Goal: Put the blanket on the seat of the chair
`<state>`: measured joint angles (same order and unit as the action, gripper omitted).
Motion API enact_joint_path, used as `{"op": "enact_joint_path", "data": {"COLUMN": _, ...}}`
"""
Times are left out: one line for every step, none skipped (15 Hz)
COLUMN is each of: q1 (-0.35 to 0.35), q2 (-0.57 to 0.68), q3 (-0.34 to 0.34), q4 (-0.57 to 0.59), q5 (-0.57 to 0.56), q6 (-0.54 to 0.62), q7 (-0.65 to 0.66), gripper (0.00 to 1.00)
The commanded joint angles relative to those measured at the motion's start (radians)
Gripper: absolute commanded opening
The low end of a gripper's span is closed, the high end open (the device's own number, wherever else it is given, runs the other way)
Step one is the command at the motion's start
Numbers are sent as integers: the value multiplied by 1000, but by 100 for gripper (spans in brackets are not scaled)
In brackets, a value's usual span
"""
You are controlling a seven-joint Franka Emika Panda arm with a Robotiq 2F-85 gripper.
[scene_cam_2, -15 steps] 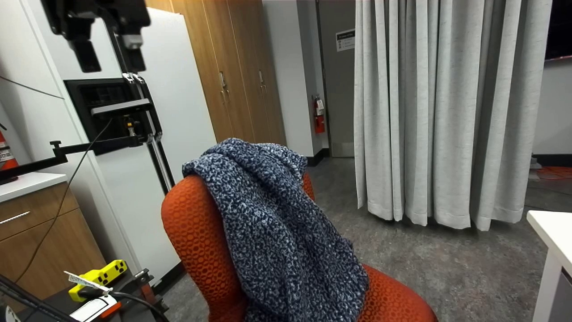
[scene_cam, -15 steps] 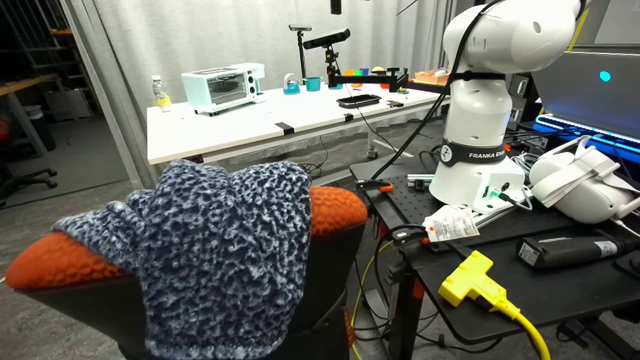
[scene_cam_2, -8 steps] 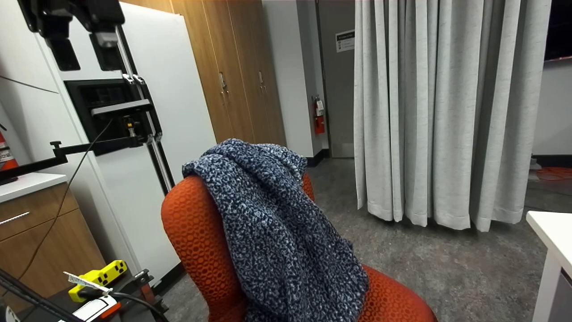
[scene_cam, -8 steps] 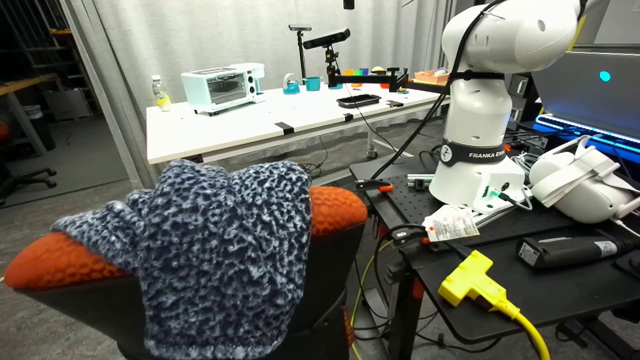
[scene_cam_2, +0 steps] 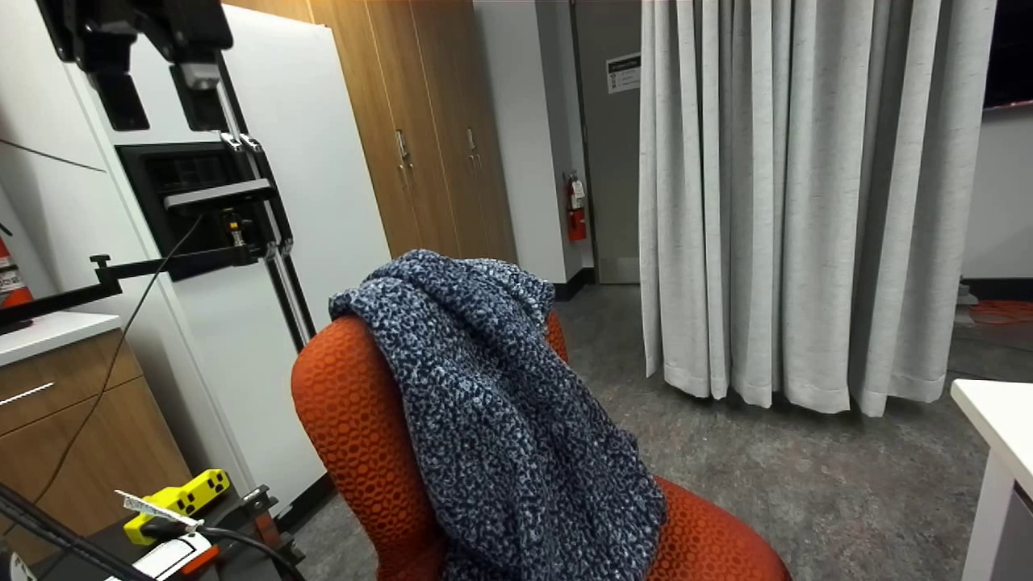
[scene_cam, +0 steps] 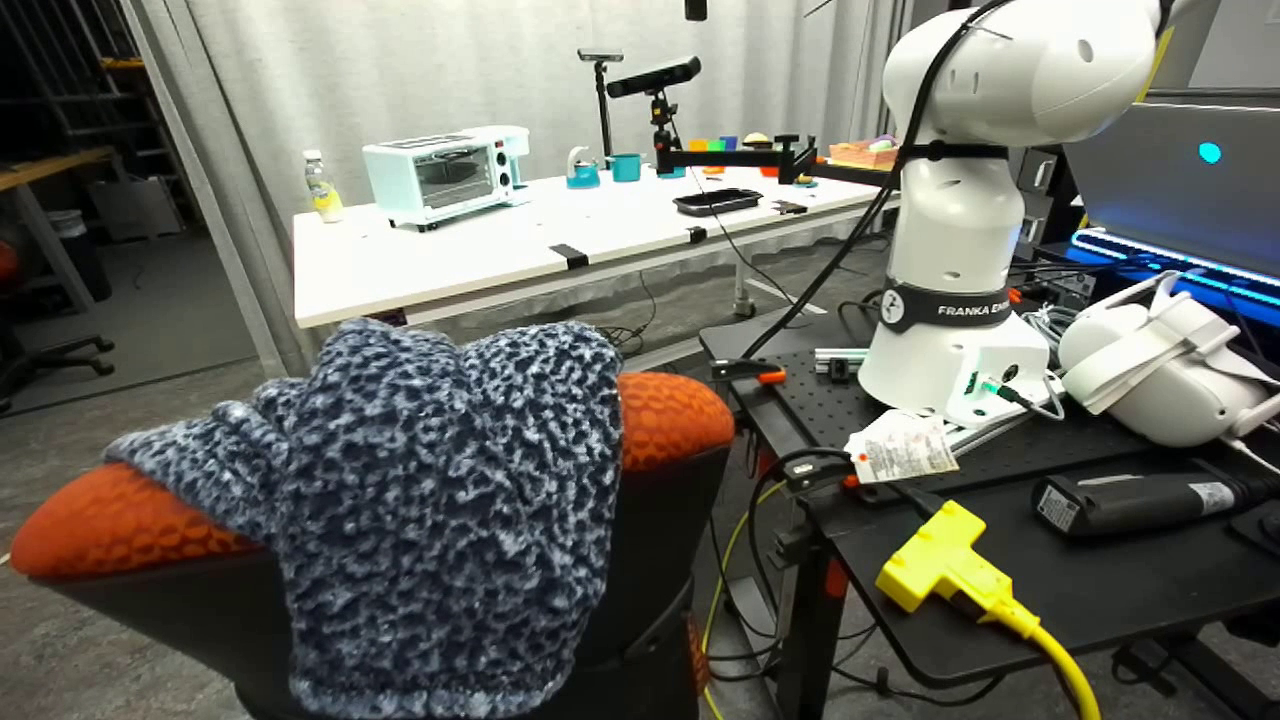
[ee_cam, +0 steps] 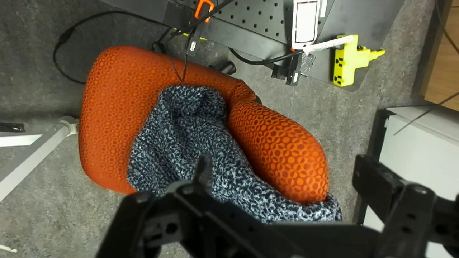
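Note:
The blanket (scene_cam: 450, 500), mottled navy and white, is draped over the orange-red backrest (scene_cam: 675, 420) of the chair. In an exterior view, the blanket (scene_cam_2: 500, 420) hangs down the backrest's front onto the seat (scene_cam_2: 718, 537). The wrist view looks down on the blanket (ee_cam: 222, 154), the seat (ee_cam: 107, 122) and the backrest (ee_cam: 283, 150). My gripper (ee_cam: 288, 175) is open and empty above the backrest, its fingers wide apart. In an exterior view, the gripper (scene_cam_2: 161, 109) is high at the upper left, apart from the blanket. Only a dark tip shows at the top edge of an exterior view.
A black table (scene_cam: 1000, 600) with the robot base, cables and a yellow power splitter (scene_cam: 945, 560) stands beside the chair. A white table (scene_cam: 480, 260) with a toaster oven (scene_cam: 445, 175) stands beyond. A camera arm (scene_cam: 730, 158) reaches over that table.
My gripper has moved a little to the left in the exterior view that shows its fingers, with a slight drift back since half a second ago. The blanket and chair have not moved.

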<state>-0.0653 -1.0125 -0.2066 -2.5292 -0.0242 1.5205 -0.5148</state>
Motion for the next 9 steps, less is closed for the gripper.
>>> {"op": "enact_joint_path", "data": {"q1": 107, "q2": 37, "q3": 22, "q4": -20, "q5": 7, "q6": 115, "q7": 4, "gripper": 100}}
{"op": "enact_joint_path", "data": {"q1": 135, "q2": 53, "q3": 31, "q4": -29, "q5": 19, "q6": 159, "q7": 1, "gripper": 100}}
{"op": "enact_joint_path", "data": {"q1": 166, "q2": 77, "q3": 40, "q4": -42, "q5": 34, "q6": 219, "q7": 1, "gripper": 100}}
{"op": "enact_joint_path", "data": {"q1": 192, "q2": 103, "q3": 47, "q4": -50, "q5": 45, "q6": 269, "q7": -2, "gripper": 100}}
{"op": "enact_joint_path", "data": {"q1": 222, "q2": 133, "q3": 58, "q4": -59, "q5": 62, "q6": 318, "q7": -1, "gripper": 100}}
{"op": "enact_joint_path", "data": {"q1": 265, "q2": 174, "q3": 94, "q4": -29, "q5": 97, "q6": 338, "q7": 24, "gripper": 100}}
{"op": "enact_joint_path", "data": {"q1": 295, "q2": 208, "q3": 112, "q4": -32, "q5": 117, "q6": 382, "q7": 22, "gripper": 100}}
{"op": "enact_joint_path", "data": {"q1": 320, "q2": 243, "q3": 131, "q4": -27, "q5": 135, "q6": 417, "q7": 22, "gripper": 100}}
{"op": "enact_joint_path", "data": {"q1": 350, "q2": 282, "q3": 149, "q4": -20, "q5": 156, "q6": 451, "q7": 19, "gripper": 100}}
